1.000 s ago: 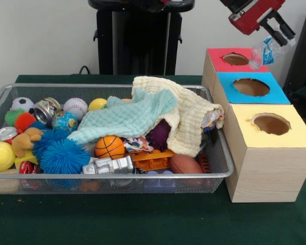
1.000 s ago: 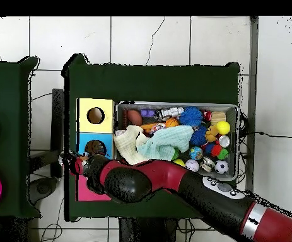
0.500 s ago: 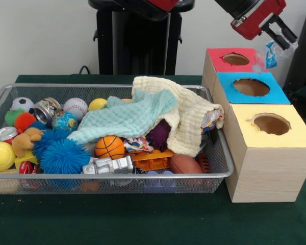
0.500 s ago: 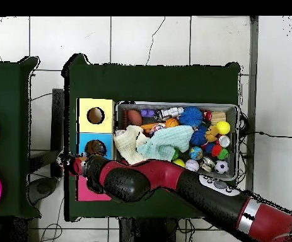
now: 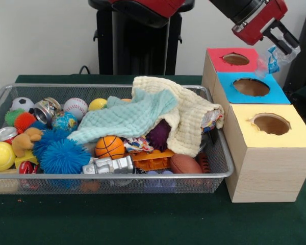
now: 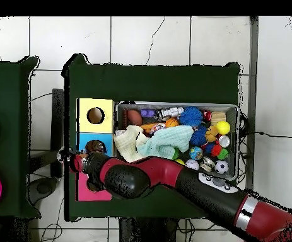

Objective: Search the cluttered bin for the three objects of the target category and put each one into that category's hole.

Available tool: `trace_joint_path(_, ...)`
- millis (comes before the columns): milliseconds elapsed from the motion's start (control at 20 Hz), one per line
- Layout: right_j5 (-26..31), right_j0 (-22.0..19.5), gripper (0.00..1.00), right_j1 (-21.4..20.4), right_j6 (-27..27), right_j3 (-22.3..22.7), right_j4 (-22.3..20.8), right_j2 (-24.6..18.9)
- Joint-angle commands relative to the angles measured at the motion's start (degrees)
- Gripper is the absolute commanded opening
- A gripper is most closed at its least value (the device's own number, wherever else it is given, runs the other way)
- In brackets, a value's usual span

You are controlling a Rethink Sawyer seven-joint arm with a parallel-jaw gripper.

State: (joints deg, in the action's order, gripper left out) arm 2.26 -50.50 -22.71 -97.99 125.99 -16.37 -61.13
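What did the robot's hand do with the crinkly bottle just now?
The gripper kept its hold on the plastic bottle and barely moved it, staying near the red box's edge. Nothing was dropped. The bin, its toys and cloths, and all three boxes stayed put.

wire mesh metal bin, wood boxes, waffle cloths.
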Motion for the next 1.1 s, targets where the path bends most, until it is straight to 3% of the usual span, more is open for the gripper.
trace_joint_path(50, -1.79, -0.34, 0.00, 2.12, -3.06, -8.00, -3.71, 3.33)
trace_joint_path(350, -1.00, -0.26, 0.00, 1.03, -3.08, -8.07, -4.60, 4.52)
trace_joint_path(1100, -1.74, -0.38, 0.00, 2.93, -2.82, -9.33, -7.08, 5.62)
